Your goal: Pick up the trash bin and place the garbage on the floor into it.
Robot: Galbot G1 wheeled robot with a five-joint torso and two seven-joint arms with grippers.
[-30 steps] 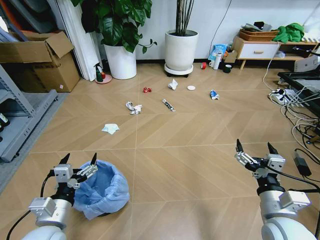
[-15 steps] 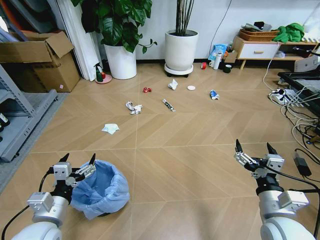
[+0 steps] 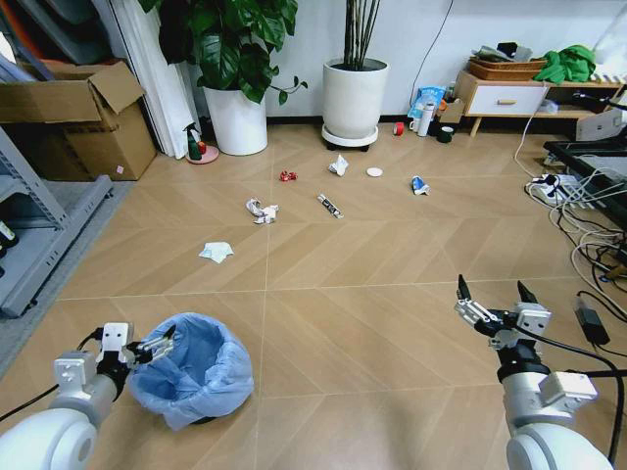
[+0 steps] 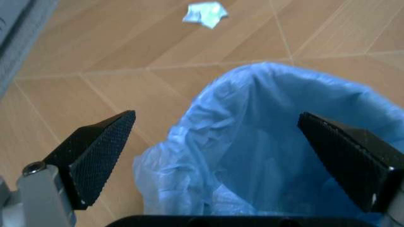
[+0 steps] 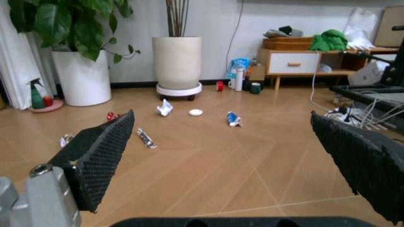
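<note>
Two grippers, one bin, several litter pieces. Left gripper (image 3: pixel 147 345): low at the robot's left, fingers spread wide and holding nothing, tips at the near-left rim of the bin (image 3: pixel 191 367); in the left wrist view the bin's rim (image 4: pixel 265 142) lies between the two dark knurled pads (image 4: pixel 94 151), so the rim wall appears to sit inside the open span, though contact cannot be confirmed. Bin: small, round, dark body mostly hidden under a crinkly light-blue plastic liner that spills over the edge; upright, mouth up, on the wood-pattern floor just before the robot's left side, nearer the left arm by far. Right gripper (image 3: pixel 488 311): raised at the robot's right, fingers wide apart, empty, well apart from the bin. Garbage, all farther out on the floor: pale crumpled tissue (image 3: pixel 217 252) nearest the bin; crumpled paper (image 3: pixel 261 210); black-white tube (image 3: pixel 330 205), long axis running diagonally; red wrapper (image 3: pixel 287 176); white wad (image 3: pixel 339 165); white disc (image 3: pixel 374 171); blue-white packet (image 3: pixel 419 185).
</note>
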